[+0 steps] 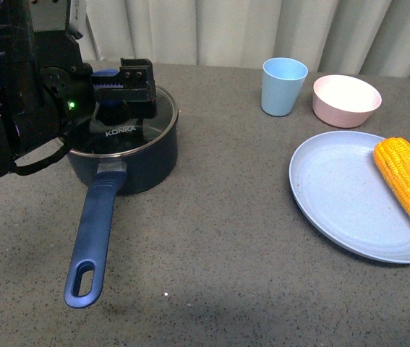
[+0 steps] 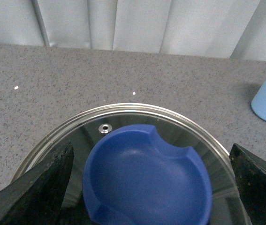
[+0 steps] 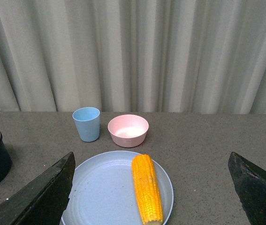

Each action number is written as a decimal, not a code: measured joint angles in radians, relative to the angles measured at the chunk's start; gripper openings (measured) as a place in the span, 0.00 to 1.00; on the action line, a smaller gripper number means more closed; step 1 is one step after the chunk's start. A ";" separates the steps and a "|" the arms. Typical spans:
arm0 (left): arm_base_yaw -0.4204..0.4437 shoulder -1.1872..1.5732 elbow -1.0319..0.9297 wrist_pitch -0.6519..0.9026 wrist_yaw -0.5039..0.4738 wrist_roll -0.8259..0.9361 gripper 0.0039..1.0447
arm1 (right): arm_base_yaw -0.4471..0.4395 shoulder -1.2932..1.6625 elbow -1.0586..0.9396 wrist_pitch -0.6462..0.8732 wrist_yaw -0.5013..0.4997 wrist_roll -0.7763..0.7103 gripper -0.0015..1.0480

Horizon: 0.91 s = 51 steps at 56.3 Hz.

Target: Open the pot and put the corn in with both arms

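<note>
The navy pot (image 1: 129, 163) stands at the left of the table, its long handle (image 1: 92, 238) pointing toward the front. Its glass KONKA lid (image 1: 121, 134) is on. My left gripper (image 1: 118, 90) is open, its jaws either side of the blue knob (image 2: 147, 178) without closing on it. The yellow corn (image 1: 407, 184) lies on a light blue plate (image 1: 335, 195) at the right. In the right wrist view my right gripper (image 3: 149, 187) is open above and short of the corn (image 3: 147, 187); it is out of the front view.
A light blue cup (image 1: 284, 87) and a pink bowl (image 1: 346, 100) stand behind the plate. A pale curtain hangs along the table's far edge. Bare grey tabletop lies between the pot and the plate.
</note>
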 joint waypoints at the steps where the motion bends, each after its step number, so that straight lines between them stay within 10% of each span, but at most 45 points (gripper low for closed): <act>1: 0.000 0.002 0.001 0.000 0.000 0.000 0.94 | 0.000 0.000 0.000 0.000 0.000 0.000 0.91; 14: 0.000 0.029 0.014 -0.009 -0.002 0.000 0.93 | 0.000 0.000 0.000 0.000 0.000 0.000 0.91; 28: -0.002 0.030 0.018 -0.009 -0.002 -0.002 0.59 | 0.000 0.000 0.000 0.000 0.000 0.000 0.91; 51: 0.036 -0.145 -0.047 0.000 -0.013 -0.011 0.57 | 0.000 0.000 0.000 0.000 0.000 0.000 0.91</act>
